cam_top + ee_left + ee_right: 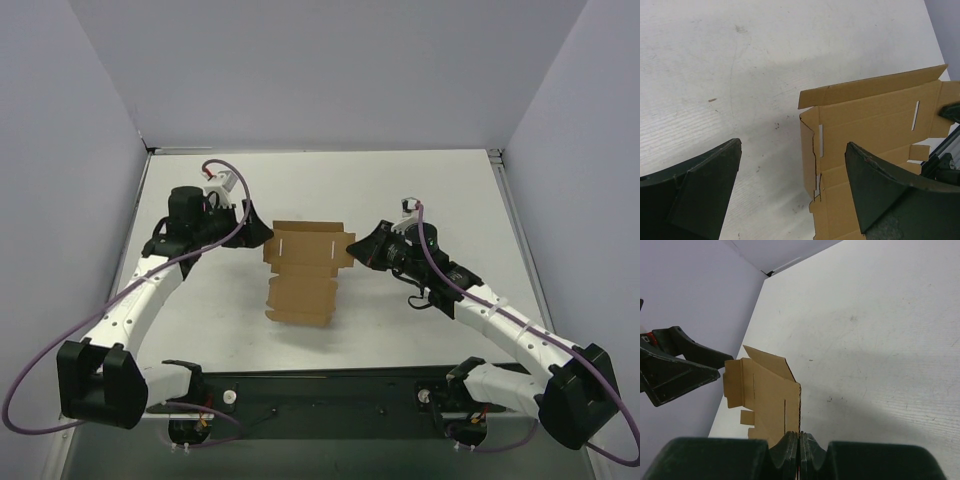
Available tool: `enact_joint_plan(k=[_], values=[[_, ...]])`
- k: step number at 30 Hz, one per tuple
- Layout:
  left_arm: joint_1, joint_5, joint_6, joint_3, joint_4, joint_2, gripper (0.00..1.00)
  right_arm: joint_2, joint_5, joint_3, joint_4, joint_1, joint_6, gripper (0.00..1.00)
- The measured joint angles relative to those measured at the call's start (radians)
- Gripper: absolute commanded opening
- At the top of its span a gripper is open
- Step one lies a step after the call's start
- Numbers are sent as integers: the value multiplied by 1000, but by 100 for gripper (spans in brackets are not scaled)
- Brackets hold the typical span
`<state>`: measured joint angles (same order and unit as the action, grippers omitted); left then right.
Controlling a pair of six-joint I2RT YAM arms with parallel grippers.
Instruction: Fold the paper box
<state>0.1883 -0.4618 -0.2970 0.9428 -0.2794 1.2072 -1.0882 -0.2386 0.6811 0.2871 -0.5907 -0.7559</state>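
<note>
Your L arm (150, 290) climbs from its base at the table's (420, 190) near-L corner. Elbow's out by the L edge, wrist bent in twd centre. L gripper (262, 232) points R, jaws spread wide; in the wrist cam both fingers (705, 195) sit far apart. Your R arm (510, 325) stretches low from the near-R corner, up and L. R gripper (352, 243) points L, fingers pressed tight, pinching the box's (305, 270) R edge. Grippers face each other, apart.
</note>
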Motion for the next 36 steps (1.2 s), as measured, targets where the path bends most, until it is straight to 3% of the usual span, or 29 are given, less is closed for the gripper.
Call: enact_joint_plan(k=[8,11,12,14,15,16,17,18,20,21,24,31,36], values=[[11,-74,3,0,0,56,69,0,-16,-1,0,0,3,0],[21,-91,12,5,-4,76,45,0,-19,-1,0,0,6,0],[23,-98,17,7,-7,84,30,1,-20,-1,0,0,7,0],[26,-107,20,8,-10,99,16,3,-21,-1,0,0,10,0],[27,-113,23,8,-13,103,4,4,-21,-1,0,0,13,0],[27,-114,27,8,-16,105,0,4,-20,-1,-2,0,18,2],[28,-115,30,8,-18,105,0,6,-19,-1,-5,0,21,7],[28,-115,33,8,-17,105,0,7,-15,-1,-14,0,25,23],[35,-117,45,10,-17,104,0,11,-12,2,-37,0,44,44],[42,-120,57,10,-20,103,0,14,-9,3,-48,0,44,63],[66,-121,97,13,-38,90,0,31,27,35,-139,0,106,75],[107,-150,207,29,-80,20,0,127,72,178,-322,-6,340,73],[158,-116,261,38,-101,3,0,121,90,252,-384,-34,354,71]])
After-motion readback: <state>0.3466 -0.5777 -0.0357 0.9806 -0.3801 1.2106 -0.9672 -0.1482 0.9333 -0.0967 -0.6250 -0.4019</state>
